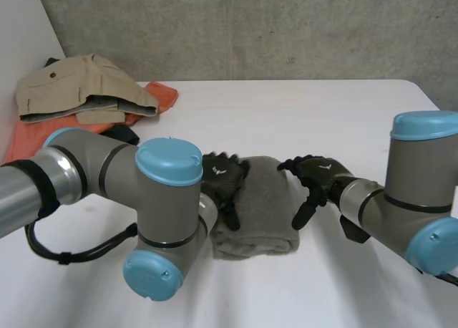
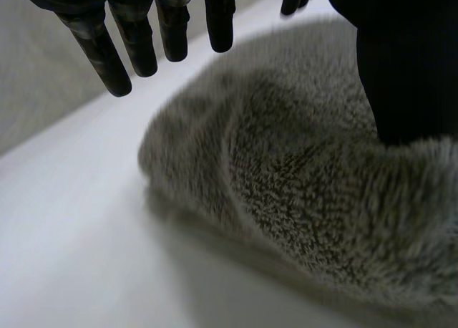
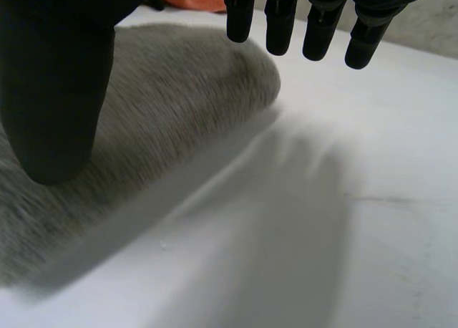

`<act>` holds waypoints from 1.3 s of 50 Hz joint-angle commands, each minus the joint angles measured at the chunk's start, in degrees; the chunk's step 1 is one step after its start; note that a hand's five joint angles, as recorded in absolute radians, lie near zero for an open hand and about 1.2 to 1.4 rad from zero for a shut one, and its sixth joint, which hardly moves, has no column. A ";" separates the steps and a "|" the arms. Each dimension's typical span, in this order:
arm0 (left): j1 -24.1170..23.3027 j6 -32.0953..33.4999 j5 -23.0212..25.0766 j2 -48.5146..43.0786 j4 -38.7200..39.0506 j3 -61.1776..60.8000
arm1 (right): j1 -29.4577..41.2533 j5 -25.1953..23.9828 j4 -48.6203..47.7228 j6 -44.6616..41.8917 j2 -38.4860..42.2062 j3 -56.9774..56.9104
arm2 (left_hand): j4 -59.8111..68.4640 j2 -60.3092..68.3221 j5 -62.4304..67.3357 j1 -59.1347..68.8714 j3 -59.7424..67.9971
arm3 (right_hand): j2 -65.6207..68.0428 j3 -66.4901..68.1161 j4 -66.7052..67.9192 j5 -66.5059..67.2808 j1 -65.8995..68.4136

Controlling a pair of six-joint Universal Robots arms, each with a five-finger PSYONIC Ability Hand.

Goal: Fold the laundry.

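Your folded grey towel [image 1: 261, 213] lies on the white counter [image 1: 322, 106] just below the frame's centre, with the left hand [image 1: 220, 176] over its left edge and the right hand [image 1: 320, 175] at its right edge. Both hands' fingers [image 2: 136, 45] hang straight and apart, clamped on nothing. At the upper left, a beige garment [image 1: 79, 88] tops orange cloth [image 1: 161, 95].

One grey towel [image 1: 259, 208], one beige garment [image 1: 77, 84], one orange cloth [image 1: 163, 96], one white table [image 1: 322, 117]
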 commanded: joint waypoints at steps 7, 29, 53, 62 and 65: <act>-0.25 0.06 -4.71 5.28 -2.77 -5.50 | 2.70 4.37 1.66 -2.26 4.85 -3.41 | 1.56 1.06 0.30 2.16 1.02 | -2.01 -2.01 -2.02 -2.60 -2.84; 7.57 -0.20 34.38 18.03 -0.31 -0.84 | 2.00 7.37 -11.70 0.28 -13.88 21.46 | 0.21 -0.29 -1.05 0.81 -0.33 | -2.01 -2.01 -2.02 -2.60 -2.84; 7.31 -0.20 42.40 23.39 -3.04 -6.56 | 3.23 8.05 -19.70 5.12 1.50 6.28 | 0.89 0.38 -0.38 1.49 0.34 | 67.99 67.99 67.98 67.40 67.16; 7.39 -0.64 42.31 23.92 -2.95 -4.98 | -8.89 10.09 -17.50 4.95 9.32 -11.92 | 0.55 0.05 -0.71 1.15 0.01 | 67.99 67.99 67.98 67.40 67.16; 7.22 -0.73 42.31 23.92 -2.95 -4.45 | -11.71 10.53 -16.01 4.42 15.99 -21.93 | 0.72 0.21 -0.55 1.32 0.17 | 67.99 67.99 67.98 67.40 67.16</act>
